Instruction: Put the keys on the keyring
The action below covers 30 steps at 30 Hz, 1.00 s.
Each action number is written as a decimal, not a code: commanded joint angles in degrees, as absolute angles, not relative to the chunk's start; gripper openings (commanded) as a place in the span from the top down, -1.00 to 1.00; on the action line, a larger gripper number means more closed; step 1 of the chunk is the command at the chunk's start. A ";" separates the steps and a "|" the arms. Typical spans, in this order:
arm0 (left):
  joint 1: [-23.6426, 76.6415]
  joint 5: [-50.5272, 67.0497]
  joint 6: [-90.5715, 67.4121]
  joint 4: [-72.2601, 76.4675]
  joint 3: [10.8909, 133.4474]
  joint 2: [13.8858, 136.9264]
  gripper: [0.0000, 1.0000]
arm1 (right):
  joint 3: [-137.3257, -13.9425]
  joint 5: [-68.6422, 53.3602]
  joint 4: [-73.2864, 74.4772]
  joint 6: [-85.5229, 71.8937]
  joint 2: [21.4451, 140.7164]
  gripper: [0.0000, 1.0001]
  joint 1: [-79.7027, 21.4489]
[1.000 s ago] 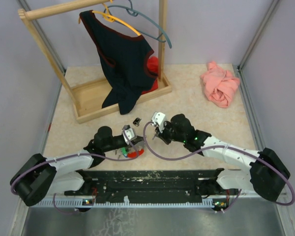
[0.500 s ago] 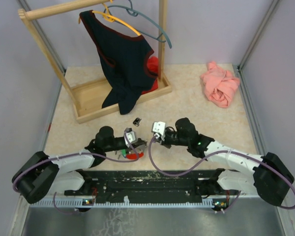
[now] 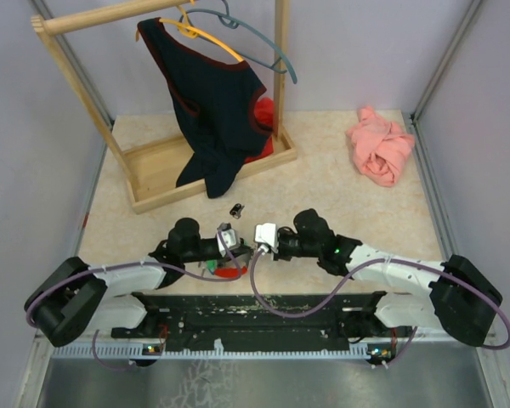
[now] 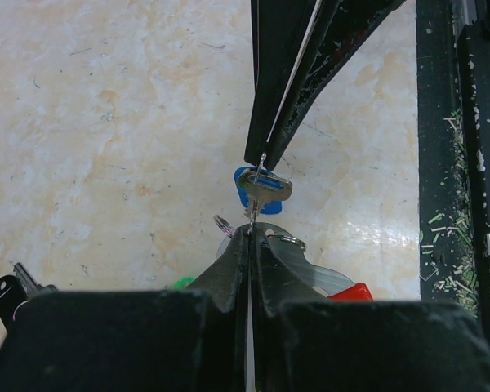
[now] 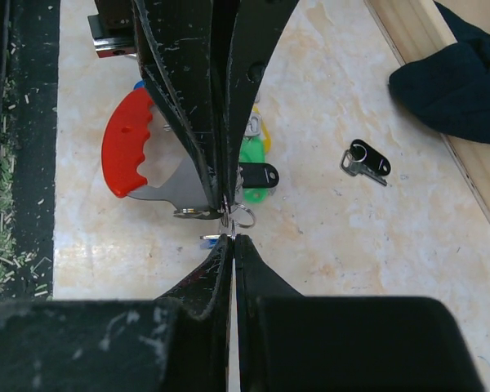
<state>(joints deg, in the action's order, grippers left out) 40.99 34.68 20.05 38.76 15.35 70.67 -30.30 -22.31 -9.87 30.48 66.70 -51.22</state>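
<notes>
While shut jaws pinch keyring [image 5: 245, 217] and key [image 4: 264, 189], red cloth [image 3: 262, 112] lies in rack base [image 3: 153, 172].

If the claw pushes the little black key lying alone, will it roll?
Probably not: the black key lies flat, so it should slide on the smooth table. It looks tiny, so likely light and fiddly to pinch.

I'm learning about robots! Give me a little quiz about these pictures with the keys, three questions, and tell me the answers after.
1. True or false: the pink cloth lies crumpled on the table, away from the wooden rack.
2. The loose key lying apart from the bunch has a head that is: A red, B black, C pink.
3. Fill the gap: the left gripper and the right gripper both have their jaws ___.
Key: 1 true; 2 B; 3 shut.
</notes>
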 commanded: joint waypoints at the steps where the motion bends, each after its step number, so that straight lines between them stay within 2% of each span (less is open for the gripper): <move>1: 41.04 36.47 21.07 38.41 17.66 71.38 0.99 | -30.42 -21.28 -12.96 33.02 66.26 1.00 -51.99; 30: 41.22 37.48 20.74 38.63 17.66 71.19 0.99 | -31.95 -20.55 -10.41 35.51 68.30 1.00 -53.26</move>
<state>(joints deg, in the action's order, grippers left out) 41.04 35.66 20.43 37.98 16.21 71.16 -30.30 -20.47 -8.73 34.81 68.14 -52.51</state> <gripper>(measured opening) 0.014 0.007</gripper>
